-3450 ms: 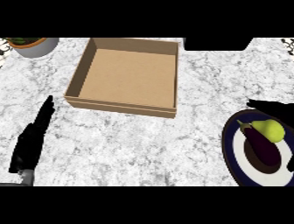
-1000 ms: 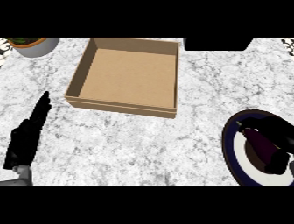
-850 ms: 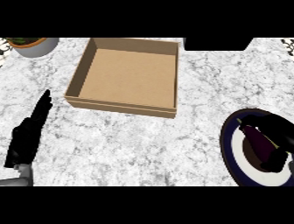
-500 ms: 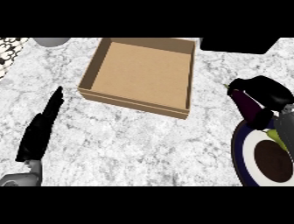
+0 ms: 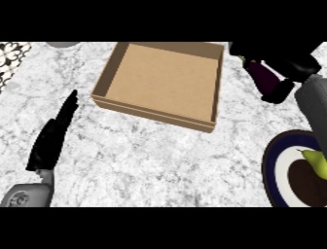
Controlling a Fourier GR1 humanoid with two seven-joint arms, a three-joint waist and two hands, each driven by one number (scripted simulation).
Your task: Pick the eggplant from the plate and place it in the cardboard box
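Right hand (image 5: 285, 61) curled round the eggplant (image 5: 262, 79) — held just beside the box's (image 5: 163, 80) right wall, seemingly clear of the worktop (image 5: 159, 160). Pear (image 5: 321, 164) on the plate (image 5: 276, 168). Left hand (image 5: 51, 138) at left, fingers straight, holding nothing.

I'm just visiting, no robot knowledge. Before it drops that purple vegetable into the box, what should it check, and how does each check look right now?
1. Eggplant held by the right hand: ok, fingers curl round it.
2. Eggplant off the plate: ok, only the pear shows there.
3. Eggplant above the cardboard box: not ok, it hangs just outside the right wall.
4. Box interior free: ok, nothing shows inside.
5. Left hand out of the way: ok, open, left of the box.
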